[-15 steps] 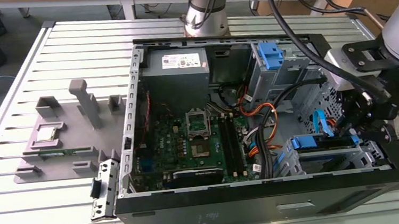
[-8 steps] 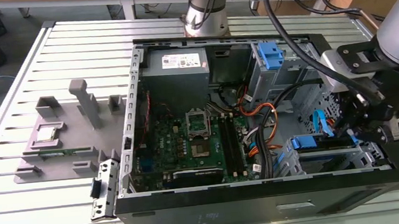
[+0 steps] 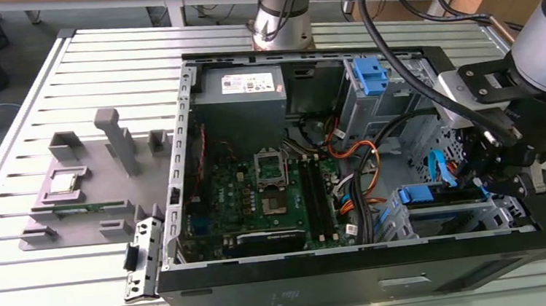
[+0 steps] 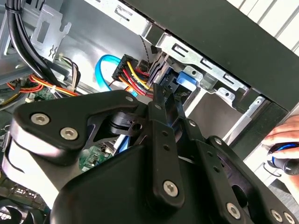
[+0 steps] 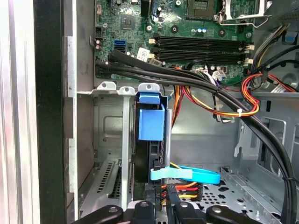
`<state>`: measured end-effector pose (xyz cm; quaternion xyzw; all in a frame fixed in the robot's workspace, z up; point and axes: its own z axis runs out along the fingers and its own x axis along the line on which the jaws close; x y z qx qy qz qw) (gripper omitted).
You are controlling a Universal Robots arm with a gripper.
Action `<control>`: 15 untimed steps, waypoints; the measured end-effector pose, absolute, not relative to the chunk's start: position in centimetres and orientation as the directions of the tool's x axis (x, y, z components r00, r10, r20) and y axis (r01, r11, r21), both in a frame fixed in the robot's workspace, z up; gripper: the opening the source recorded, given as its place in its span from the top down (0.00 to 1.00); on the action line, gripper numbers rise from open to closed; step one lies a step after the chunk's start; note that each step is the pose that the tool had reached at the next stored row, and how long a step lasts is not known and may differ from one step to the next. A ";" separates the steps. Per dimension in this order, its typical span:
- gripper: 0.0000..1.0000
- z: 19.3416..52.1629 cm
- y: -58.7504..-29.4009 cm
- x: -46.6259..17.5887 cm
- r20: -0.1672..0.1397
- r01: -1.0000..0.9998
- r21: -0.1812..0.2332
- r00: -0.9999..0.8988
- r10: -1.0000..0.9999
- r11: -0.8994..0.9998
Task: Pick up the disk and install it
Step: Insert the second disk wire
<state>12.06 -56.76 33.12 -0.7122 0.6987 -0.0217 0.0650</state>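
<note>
In the exterior view, the gripper (image 3: 497,172) hangs inside the open computer case (image 3: 361,274) at about 4 o'clock, just above the disk (image 3: 439,195) standing edge-up in its drive cage. In the first wrist view, the disk (image 5: 150,140) sits upright in the cage, cables plugged in. Whether the fingers are clenched or released, I cannot tell.
</note>
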 end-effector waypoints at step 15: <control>0.78 33.5 -56.8 12.1 -0.060 -0.992 -0.123 0.023 -0.998 -0.015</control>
